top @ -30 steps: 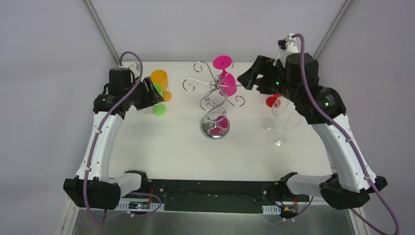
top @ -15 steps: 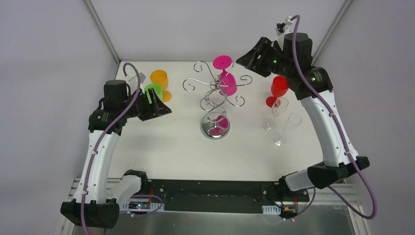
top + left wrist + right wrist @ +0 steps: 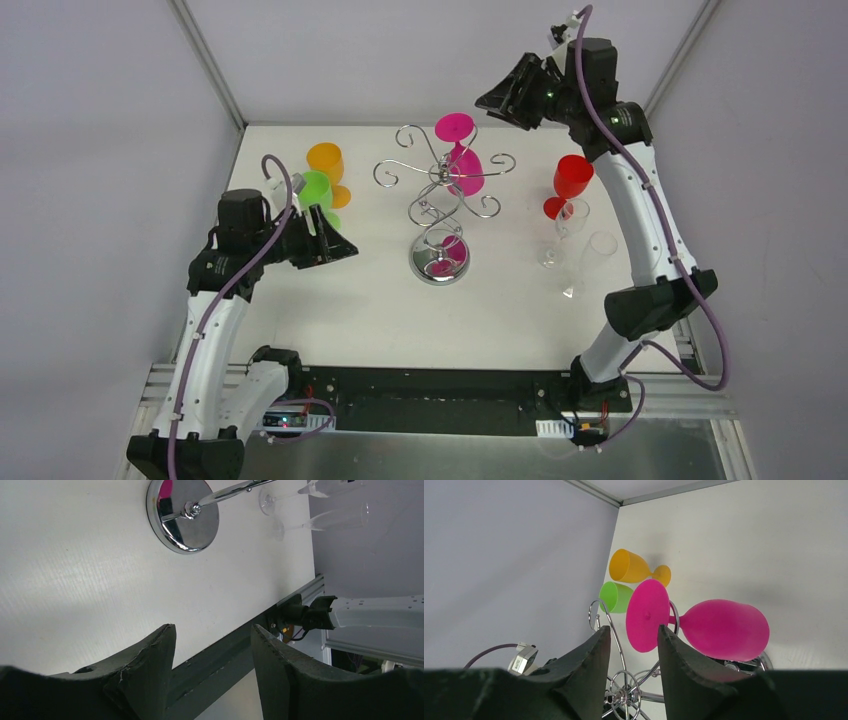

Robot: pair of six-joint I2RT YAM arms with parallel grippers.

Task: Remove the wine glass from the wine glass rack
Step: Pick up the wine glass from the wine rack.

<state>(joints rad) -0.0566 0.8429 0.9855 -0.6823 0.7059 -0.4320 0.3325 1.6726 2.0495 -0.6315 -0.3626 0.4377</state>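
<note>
Behind the right hand — parted, empty — pink wine glass; rack half-hidden.

No text, label, brand, number or sign can be read in any view. The rack, the pink glass and the counter show no writing. The small board at the near rail is too small to make out.
</note>
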